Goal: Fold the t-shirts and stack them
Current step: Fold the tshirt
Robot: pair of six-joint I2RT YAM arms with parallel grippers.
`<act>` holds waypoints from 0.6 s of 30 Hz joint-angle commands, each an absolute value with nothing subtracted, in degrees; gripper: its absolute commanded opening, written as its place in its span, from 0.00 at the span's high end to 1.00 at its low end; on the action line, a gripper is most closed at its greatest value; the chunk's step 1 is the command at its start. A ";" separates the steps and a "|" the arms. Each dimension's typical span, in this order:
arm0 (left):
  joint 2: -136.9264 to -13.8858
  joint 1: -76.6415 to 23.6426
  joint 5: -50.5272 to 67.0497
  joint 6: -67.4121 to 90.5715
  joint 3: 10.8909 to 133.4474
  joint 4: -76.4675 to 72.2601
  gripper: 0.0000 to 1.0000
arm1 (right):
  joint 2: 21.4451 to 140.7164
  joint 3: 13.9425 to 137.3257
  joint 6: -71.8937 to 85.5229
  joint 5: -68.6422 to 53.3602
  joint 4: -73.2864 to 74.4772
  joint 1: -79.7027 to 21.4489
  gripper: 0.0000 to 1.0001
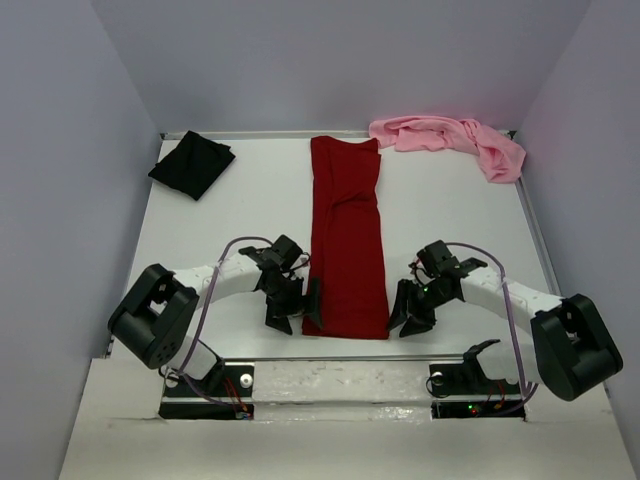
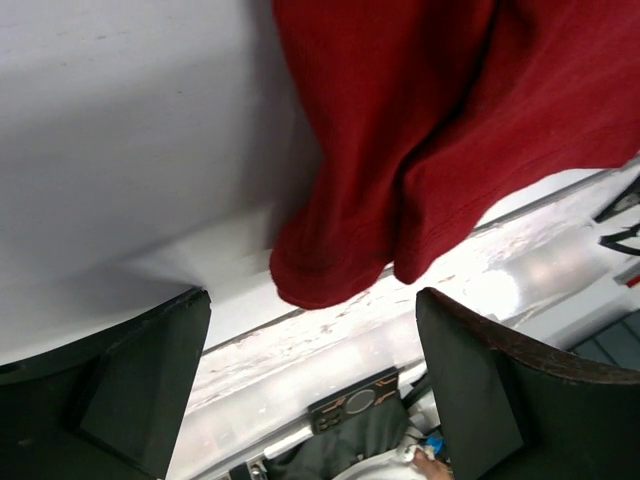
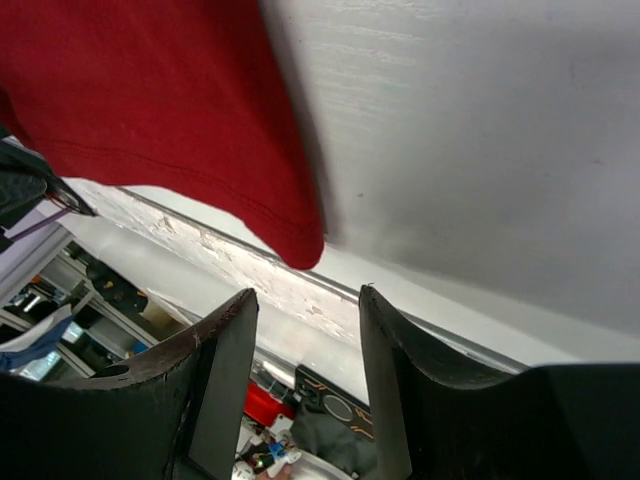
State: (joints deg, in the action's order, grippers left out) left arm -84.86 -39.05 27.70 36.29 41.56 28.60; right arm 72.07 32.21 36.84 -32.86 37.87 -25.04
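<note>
White tabletop point(image 1: 220, 215), grey walls. Dark red t-shirt point(image 1: 345, 240) lies as long strip down middle, hem at near edge. Left jaws spread wide, right jaws half apart, both empty, flanking hem. Judgement: pinch both near corners level, fold toward far edge. Black t-shirt point(image 1: 192, 164) far-left corner, pink t-shirt point(image 1: 450, 136) far-right.

Soft, even light from overhead; we get a crisp top view and murkier wrist views.

From above we see the white counter point(image 1: 440, 220) bright and evenly lit, with faint, short shadows, while the black shirt point(image 1: 192, 165) loses its folds to darkness. In the left wrist view the counter dims to grey at the upper left and glares along its near edge, and the left claw point(image 2: 312, 300) is underexposed and soft. In the right wrist view the dark red shirt point(image 3: 150, 100) has a blurred edge and throws a soft shadow, and the right claw point(image 3: 307, 298) is nearly black.
</note>
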 commanded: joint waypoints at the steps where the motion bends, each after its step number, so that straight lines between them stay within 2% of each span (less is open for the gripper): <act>1: -84.11 -39.37 27.86 38.32 39.29 22.94 0.02 | 71.46 30.76 39.82 -34.19 31.20 -24.96 0.49; 18: -85.51 -39.81 28.04 41.75 37.62 16.26 0.03 | 74.88 30.50 41.75 -31.91 25.75 -26.81 0.50</act>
State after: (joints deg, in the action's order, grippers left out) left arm -84.58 -39.38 29.76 42.11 39.66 17.37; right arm 74.35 30.68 40.97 -32.58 28.38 -25.91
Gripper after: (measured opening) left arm 0.973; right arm 0.497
